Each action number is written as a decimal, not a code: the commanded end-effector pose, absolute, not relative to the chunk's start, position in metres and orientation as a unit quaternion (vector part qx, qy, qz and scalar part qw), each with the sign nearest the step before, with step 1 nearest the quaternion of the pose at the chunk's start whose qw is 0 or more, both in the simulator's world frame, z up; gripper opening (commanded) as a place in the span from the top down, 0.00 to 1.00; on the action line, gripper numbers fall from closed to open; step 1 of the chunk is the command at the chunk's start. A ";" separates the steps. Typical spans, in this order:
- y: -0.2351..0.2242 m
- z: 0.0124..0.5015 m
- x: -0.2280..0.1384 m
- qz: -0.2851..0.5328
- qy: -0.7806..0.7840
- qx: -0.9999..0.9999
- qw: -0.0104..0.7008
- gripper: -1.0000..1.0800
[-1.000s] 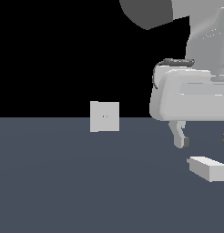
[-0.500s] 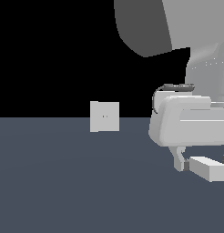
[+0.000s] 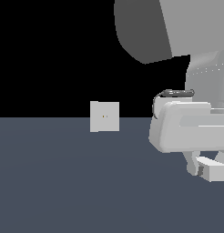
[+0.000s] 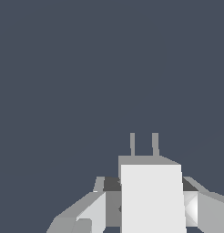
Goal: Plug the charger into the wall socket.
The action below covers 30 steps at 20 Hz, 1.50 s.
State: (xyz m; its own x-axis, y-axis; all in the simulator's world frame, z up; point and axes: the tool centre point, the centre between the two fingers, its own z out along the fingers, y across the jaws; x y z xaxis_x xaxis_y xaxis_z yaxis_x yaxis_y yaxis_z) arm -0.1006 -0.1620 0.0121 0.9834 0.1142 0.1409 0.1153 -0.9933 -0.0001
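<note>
The charger [image 3: 214,172] is a small light-grey block lying on the dark floor at the exterior view's right. My gripper [image 3: 206,167] is down over it, and one finger [image 3: 191,164] shows beside the block. In the wrist view the charger [image 4: 152,195] fills the gap of the gripper [image 4: 151,209], its two prongs pointing away from the camera and the dark pads [image 4: 112,184] pressed against its sides. The wall socket [image 3: 104,116], a pale upright square plate with two tiny yellowish dots, stands far off toward the exterior view's left. It does not show in the wrist view.
The flat dark grey-blue floor [image 3: 63,182] runs between the socket and the charger. The bulky arm links [image 3: 177,27] fill the upper right of the exterior view.
The hand has come down over the charger. The visible finger has moved inward against the block. The charger and the socket have stayed where they were.
</note>
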 end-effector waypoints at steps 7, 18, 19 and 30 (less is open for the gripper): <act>-0.161 0.012 -0.100 -0.071 -0.058 -0.996 0.004 1.00; -0.123 0.032 -0.073 -0.071 -0.065 -0.995 0.005 1.00; -0.117 0.035 -0.069 -0.071 -0.066 -0.995 0.005 1.00; -0.029 0.080 -0.007 -0.070 -0.081 -0.994 0.005 1.00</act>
